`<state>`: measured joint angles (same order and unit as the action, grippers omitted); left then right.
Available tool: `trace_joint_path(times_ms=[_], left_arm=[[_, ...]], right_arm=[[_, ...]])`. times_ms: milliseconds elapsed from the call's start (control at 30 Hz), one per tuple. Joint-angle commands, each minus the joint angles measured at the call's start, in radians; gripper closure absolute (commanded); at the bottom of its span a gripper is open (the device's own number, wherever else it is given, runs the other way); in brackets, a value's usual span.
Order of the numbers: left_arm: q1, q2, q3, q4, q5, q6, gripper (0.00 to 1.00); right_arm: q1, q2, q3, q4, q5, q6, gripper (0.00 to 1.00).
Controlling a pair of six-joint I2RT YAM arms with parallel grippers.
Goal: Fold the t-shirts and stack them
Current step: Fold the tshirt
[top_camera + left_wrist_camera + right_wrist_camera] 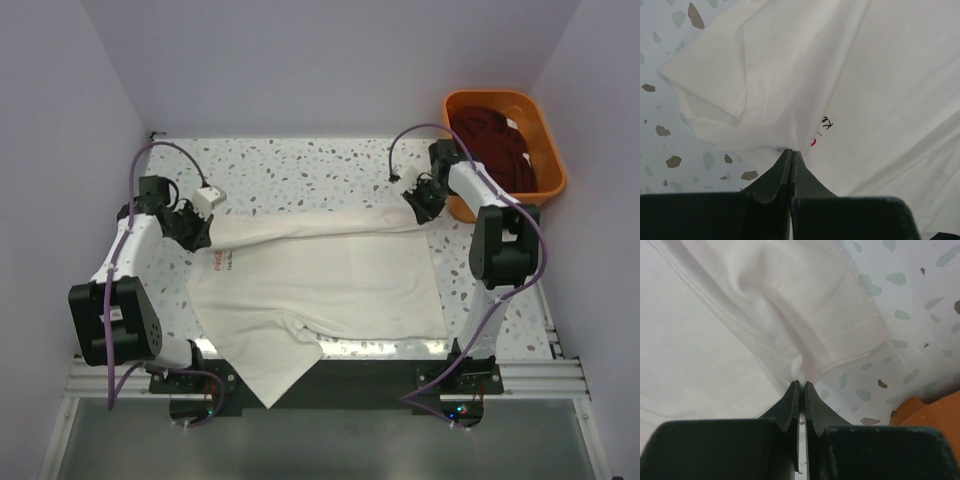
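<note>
Top external — cream-white t-shirt (330, 285) spread on the table (300, 165); left gripper (203, 230) and right gripper (420, 207) each pinched tight on its far edge. Maroon t-shirt (490, 140) sits in orange tub (553, 178), far right.

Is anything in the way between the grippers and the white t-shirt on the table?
Nothing visible does. The left gripper and right gripper are each shut on the cream t-shirt at its far edge; the orange tub stands off to the right.
</note>
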<state>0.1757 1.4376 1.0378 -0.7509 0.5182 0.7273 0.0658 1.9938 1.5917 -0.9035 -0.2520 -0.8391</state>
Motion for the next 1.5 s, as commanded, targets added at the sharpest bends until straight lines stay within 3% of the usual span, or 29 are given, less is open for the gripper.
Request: trace_joint_path(times_ms=[0,467,967,1133,1167,1333,1467], left_arm=[[-0.001,-0.031,-0.031,-0.005,-0.013,0.023,1.0],[-0.001,0.006,-0.012,-0.024,-0.034,0.037,1.0],[-0.015,0.02,-0.094,0.018,-0.047,0.046,1.0],[-0.015,0.027,-0.084,-0.014,-0.026,0.081,0.99],[-0.015,0.018,-0.084,-0.033,-0.018,0.092,0.9],[-0.013,-0.012,-0.046,-0.123,0.029,0.191,0.7],[-0.013,0.004,0.011,-0.136,0.06,0.175,0.57]], right_arm=[[-0.006,-0.032,-0.027,-0.011,0.01,-0.022,1.0],[-0.006,-0.027,-0.021,-0.015,0.016,-0.015,1.0],[-0.004,-0.033,-0.052,-0.031,0.017,-0.038,1.0],[-0.004,-0.085,-0.058,-0.064,0.022,-0.089,0.83],[-0.004,-0.095,-0.064,-0.083,0.025,-0.103,0.81],[-0.006,-0.124,-0.056,-0.162,0.083,-0.218,0.65],[-0.009,-0.076,0.04,-0.205,0.063,-0.175,0.64]])
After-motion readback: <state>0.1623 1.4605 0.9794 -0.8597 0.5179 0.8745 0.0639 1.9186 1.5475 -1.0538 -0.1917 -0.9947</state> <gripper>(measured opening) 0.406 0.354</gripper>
